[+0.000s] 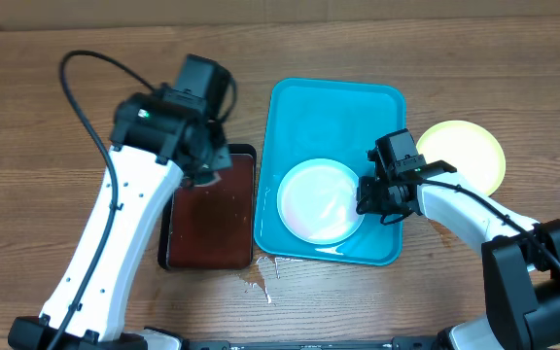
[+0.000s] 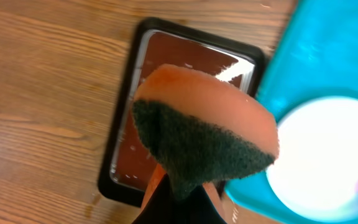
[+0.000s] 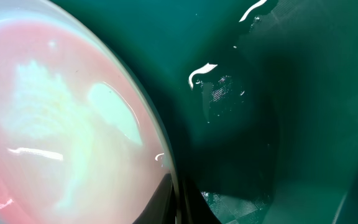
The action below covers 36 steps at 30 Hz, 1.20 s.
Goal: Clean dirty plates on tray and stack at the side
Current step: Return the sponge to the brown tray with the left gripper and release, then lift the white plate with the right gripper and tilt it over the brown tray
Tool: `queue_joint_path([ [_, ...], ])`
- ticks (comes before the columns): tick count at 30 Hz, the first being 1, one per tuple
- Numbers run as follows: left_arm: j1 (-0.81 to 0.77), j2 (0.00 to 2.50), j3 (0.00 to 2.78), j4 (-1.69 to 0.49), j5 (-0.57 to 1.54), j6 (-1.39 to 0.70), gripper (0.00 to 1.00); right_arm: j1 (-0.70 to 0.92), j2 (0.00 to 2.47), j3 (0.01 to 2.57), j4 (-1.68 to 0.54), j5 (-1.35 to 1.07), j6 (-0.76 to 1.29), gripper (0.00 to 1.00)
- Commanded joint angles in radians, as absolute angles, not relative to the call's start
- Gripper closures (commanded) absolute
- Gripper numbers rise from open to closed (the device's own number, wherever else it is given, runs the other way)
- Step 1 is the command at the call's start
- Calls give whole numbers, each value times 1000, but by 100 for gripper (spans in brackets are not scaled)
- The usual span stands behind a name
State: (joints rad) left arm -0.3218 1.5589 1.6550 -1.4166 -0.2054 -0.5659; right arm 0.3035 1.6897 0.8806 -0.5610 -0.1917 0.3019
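Note:
A pale white plate [image 1: 314, 204] lies in the near part of the bright-blue tray [image 1: 333, 107]. My right gripper [image 1: 369, 199] is at the plate's right rim, shut on it. In the right wrist view the rim runs between the fingers [image 3: 179, 199]; the plate [image 3: 61, 124] looks pinkish and wet on the tray floor [image 3: 303, 93]. A yellow-green rimmed plate [image 1: 467, 156] sits on the table right of the tray. My left gripper [image 1: 202, 175] is shut on an orange sponge with a dark green pad [image 2: 204, 124], held by the jaws [image 2: 179, 199] above the brown tray. The plate [image 2: 328, 155] and blue tray [image 2: 328, 50] show at right.
A smaller dark brown tray [image 1: 212, 233] with wet sheen lies left of the blue tray, also in the left wrist view [image 2: 123, 155]. Water drops [image 1: 261, 277] lie on the wooden table by the blue tray's front left corner.

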Motion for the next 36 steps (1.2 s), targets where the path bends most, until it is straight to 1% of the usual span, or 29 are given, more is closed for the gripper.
queue_joint_path([
  [1, -265, 1587, 1526, -1366, -250, -542, 96, 308, 1715, 871, -573, -147, 310, 96],
  [4, -239, 1596, 1365, -1235, -156, -528, 96, 308, 1715, 871, -573, -120, 365, 96],
  [6, -234, 1606, 1259, -1142, -94, -514, 96, 308, 1715, 871, -573, -125, 368, 96],
  [9, -234, 1625, 1134, -1033, -57, -516, 96, 308, 1715, 872, -582, -124, 364, 96],
  [13, -234, 1634, 1082, -989, -55, -520, 95, 308, 1701, 888, -620, -123, 359, 96],
  [14, -234, 1634, 1085, -990, -55, -520, 91, 308, 1693, 899, -637, -123, 359, 96],
  [15, -234, 1628, 1095, -995, -54, -519, 81, 308, 1676, 919, -664, -120, 350, 96],
  [16, -233, 1624, 1104, -1000, -50, -520, 73, 308, 1664, 936, -687, -115, 341, 96],
  [18, -230, 1609, 1131, -1019, -46, -520, 62, 309, 1641, 972, -737, -88, 340, 96],
  [21, -213, 1584, 1187, -1062, -35, -515, 51, 315, 1609, 1057, -842, -41, 319, 96],
  [25, -173, 1553, 1293, -1134, -24, -496, 43, 353, 1599, 1190, -970, 13, 261, 96],
  [28, -131, 1528, 1385, -1195, -24, -495, 32, 410, 1599, 1295, -1039, 89, 246, 96],
  [30, -99, 1512, 1450, -1231, -24, -493, 15, 458, 1599, 1354, -1054, 120, 221, 96],
  [32, -65, 1498, 1515, -1266, -21, -493, 5, 510, 1599, 1398, -1048, 155, 207, 96],
  [34, -30, 1487, 1578, -1298, -17, -493, 0, 568, 1599, 1424, -1024, 210, 207, 96],
  [36, 5, 1476, 1632, -1322, -17, -493, 0, 629, 1599, 1431, -981, 266, 207, 96],
])
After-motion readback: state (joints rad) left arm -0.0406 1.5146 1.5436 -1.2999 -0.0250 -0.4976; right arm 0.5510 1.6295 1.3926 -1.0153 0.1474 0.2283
